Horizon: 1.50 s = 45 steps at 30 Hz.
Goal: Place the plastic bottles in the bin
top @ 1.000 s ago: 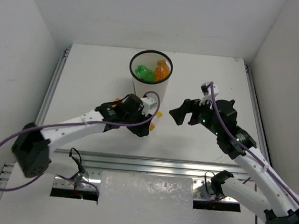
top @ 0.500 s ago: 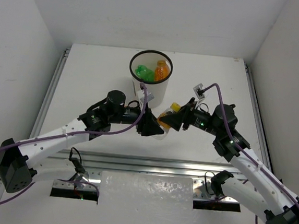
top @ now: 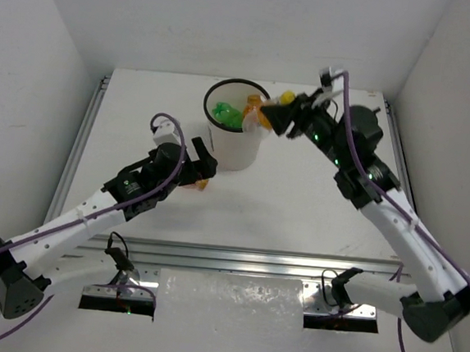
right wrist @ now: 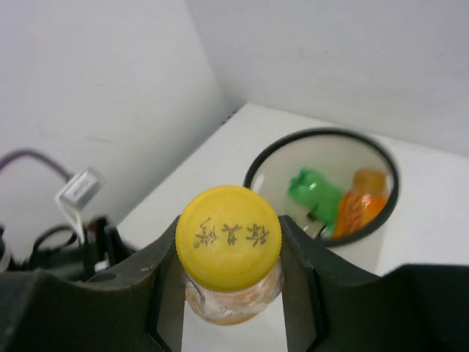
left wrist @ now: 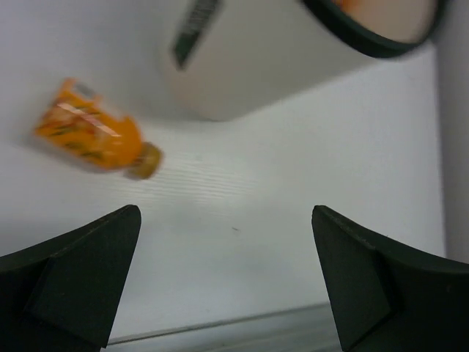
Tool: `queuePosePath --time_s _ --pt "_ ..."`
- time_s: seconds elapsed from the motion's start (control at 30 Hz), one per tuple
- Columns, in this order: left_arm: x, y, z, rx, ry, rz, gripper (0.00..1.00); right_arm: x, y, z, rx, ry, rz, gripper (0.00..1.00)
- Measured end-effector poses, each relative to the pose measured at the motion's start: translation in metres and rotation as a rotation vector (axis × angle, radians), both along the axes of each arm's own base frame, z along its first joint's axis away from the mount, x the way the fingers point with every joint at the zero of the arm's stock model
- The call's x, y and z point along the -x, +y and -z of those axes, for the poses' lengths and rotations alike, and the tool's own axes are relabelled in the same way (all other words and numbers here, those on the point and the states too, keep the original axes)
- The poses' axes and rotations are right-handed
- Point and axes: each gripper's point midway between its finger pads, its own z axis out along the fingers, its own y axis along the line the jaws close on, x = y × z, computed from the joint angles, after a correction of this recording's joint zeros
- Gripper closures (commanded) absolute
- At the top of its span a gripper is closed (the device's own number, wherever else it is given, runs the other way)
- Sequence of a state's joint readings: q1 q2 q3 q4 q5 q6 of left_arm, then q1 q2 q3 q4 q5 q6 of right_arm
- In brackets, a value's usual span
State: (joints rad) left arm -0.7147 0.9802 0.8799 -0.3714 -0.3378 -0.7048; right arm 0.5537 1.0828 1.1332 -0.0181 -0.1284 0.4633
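One orange bottle lies on its side on the white table, near the foot of the tapering, black-rimmed white bin. It lies ahead of the left gripper, whose jaws gape wide and empty. Inside the bin are a crumpled green bottle and a smooth orange one. Within half a second the right gripper has risen to the rim, clamped on a yellow-capped bottle.

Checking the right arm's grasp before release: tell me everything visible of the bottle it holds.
The bottle is small, clear plastic showing orange inside, with a yellow cap printed with dark characters. The right gripper clamps its body below the cap, one finger on each side. In the top view it hangs tilted at the rim of the white bin, cap pointing away.
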Motion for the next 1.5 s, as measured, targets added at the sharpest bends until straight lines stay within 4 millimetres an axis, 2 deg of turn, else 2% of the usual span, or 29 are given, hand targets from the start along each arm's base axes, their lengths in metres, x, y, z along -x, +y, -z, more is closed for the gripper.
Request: queuePosePath --time_s 0.1,0.13,0.2,0.23,0.33,0.37,0.43,0.5,0.53,0.6,0.7,0.83,0.97,1.03,1.1,1.2,1.23,1.33,1.37,1.4,1.43,1.5 --pt "-0.013 0.040 0.026 -0.060 0.076 -0.208 0.00 -0.045 0.013 -0.039 0.037 -0.089 0.057 0.94" --pt "-0.016 0.050 0.033 -0.075 0.096 -0.259 0.00 -0.061 0.019 -0.043 0.056 -0.100 0.072 0.91" --pt "-0.023 0.068 0.046 -0.099 0.129 -0.348 0.00 -0.097 0.034 -0.039 0.111 -0.091 0.097 0.50" --pt "-0.026 0.074 0.051 -0.109 0.139 -0.381 0.00 -0.115 0.042 -0.030 0.139 -0.074 0.107 0.33" --pt "-0.034 0.084 0.065 -0.126 0.169 -0.453 0.00 -0.158 0.062 0.012 0.240 0.007 0.118 0.13" --pt "-0.035 0.086 0.071 -0.133 0.186 -0.472 0.00 -0.167 0.067 0.030 0.273 0.045 0.112 0.01" --pt "-0.037 0.088 0.083 -0.140 0.224 -0.516 0.00 -0.179 0.073 0.061 0.332 0.112 0.103 0.01" --pt "-0.038 0.089 0.092 -0.141 0.254 -0.551 0.00 -0.182 0.075 0.082 0.376 0.165 0.093 0.01" --pt "-0.038 0.089 0.096 -0.134 0.267 -0.571 0.00 -0.180 0.073 0.090 0.402 0.192 0.087 0.01" --pt "-0.038 0.090 0.101 -0.118 0.283 -0.601 0.00 -0.178 0.071 0.087 0.412 0.197 0.089 0.01" --pt "-0.041 0.089 0.102 -0.086 0.279 -0.629 0.01 -0.167 0.061 0.069 0.402 0.174 0.105 0.01" --pt "-0.051 0.088 0.109 -0.077 0.273 -0.656 0.00 -0.113 0.028 0.042 0.369 0.140 0.115 0.01" --pt "-0.061 0.089 0.140 -0.134 0.324 -0.678 0.00 -0.061 0.001 0.001 0.283 0.046 0.111 0.01" --pt "-0.067 0.090 0.156 -0.158 0.349 -0.688 0.00 -0.040 -0.008 -0.010 0.246 0.010 0.096 0.01" --pt "-0.074 0.090 0.170 -0.180 0.366 -0.694 0.03 -0.022 -0.013 -0.011 0.222 -0.009 0.073 0.01" --pt "-0.087 0.089 0.182 -0.193 0.364 -0.696 0.10 -0.003 -0.016 0.010 0.217 0.012 0.031 0.01" --pt "-0.090 0.089 0.185 -0.197 0.360 -0.693 0.26 0.002 -0.016 0.020 0.222 0.029 0.019 0.01" --pt "-0.101 0.088 0.189 -0.194 0.339 -0.678 0.60 0.015 -0.020 0.051 0.241 0.082 -0.006 0.01" --pt "-0.104 0.088 0.189 -0.187 0.332 -0.671 0.82 0.020 -0.022 0.059 0.244 0.095 -0.010 0.01" --pt "-0.108 0.089 0.188 -0.175 0.325 -0.670 0.93 0.024 -0.024 0.065 0.245 0.104 -0.011 0.01" --pt "-0.110 0.092 0.189 -0.174 0.326 -0.664 1.00 0.029 -0.027 0.069 0.242 0.109 -0.012 0.01" --pt "-0.110 0.098 0.189 -0.177 0.328 -0.655 1.00 0.038 -0.032 0.073 0.238 0.110 -0.009 0.01"
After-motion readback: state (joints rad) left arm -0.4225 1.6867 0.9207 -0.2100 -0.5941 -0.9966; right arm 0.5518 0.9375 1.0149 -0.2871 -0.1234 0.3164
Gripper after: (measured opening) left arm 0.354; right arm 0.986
